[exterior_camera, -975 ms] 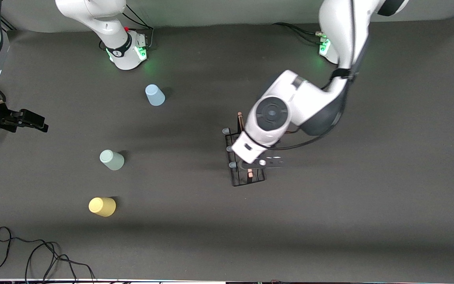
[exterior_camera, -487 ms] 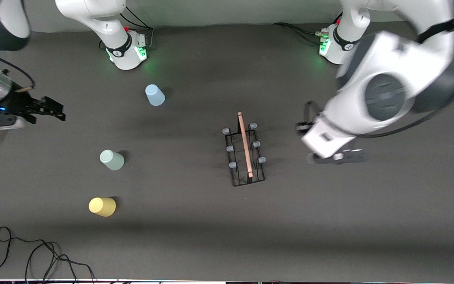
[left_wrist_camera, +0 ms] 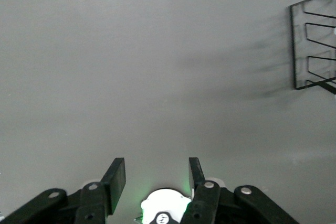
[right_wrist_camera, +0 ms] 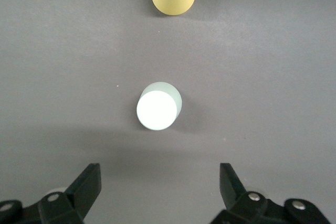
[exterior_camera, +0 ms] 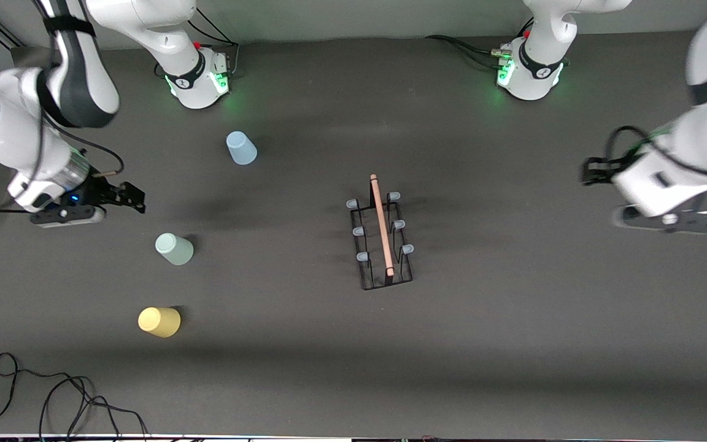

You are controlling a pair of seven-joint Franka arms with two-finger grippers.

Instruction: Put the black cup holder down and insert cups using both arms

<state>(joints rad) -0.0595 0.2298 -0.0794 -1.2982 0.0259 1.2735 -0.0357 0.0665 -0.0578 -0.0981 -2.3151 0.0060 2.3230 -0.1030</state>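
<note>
rack set, cups still to load
we note the black cup holder [exterior_camera: 382, 240] standing mid-table; three cups [exterior_camera: 174, 248] loose at its 9 o'clock; right gripper [right_wrist_camera: 157, 192] wide over green, left gripper [left_wrist_camera: 157, 174] part-open, empty

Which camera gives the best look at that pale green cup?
The right wrist view: the pale green cup sits mid-picture, filmed from straight above, its flat upturned base facing the camera. The front view shows it whole but small. The left wrist view misses it.

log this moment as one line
black cup holder placed, no cups in | left pincer open, empty | right pincer open over pale green cup
</note>
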